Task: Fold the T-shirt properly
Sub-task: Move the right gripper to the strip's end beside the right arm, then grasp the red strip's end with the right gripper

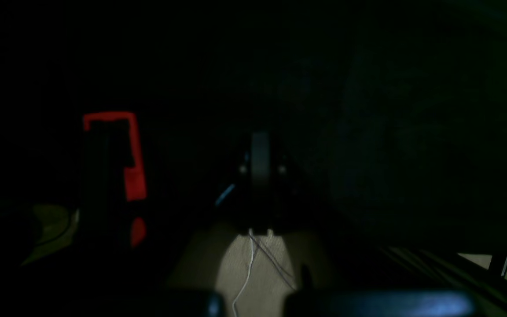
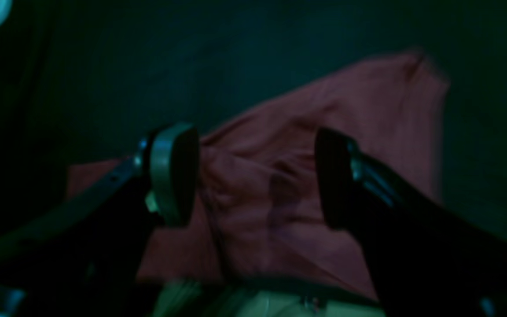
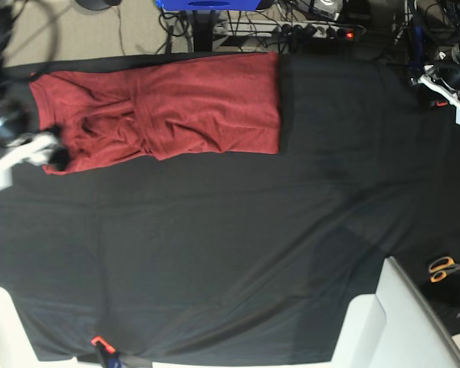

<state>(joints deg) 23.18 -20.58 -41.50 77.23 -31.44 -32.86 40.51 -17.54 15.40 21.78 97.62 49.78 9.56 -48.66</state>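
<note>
t-shirt (image 3: 169, 111) lay flat and partly folded along the far edge of the black table (image 3: 238, 253), toward the base view's left. right gripper (image 2: 258, 176) hung over its crumpled end, fingers (image 2: 172, 174) spread wide, holding nothing. left gripper sat off at the far corner, fingers closed tight.

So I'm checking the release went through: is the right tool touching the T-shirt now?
No. In the right wrist view the right tool is open, its fingers well above the T-shirt.
</note>
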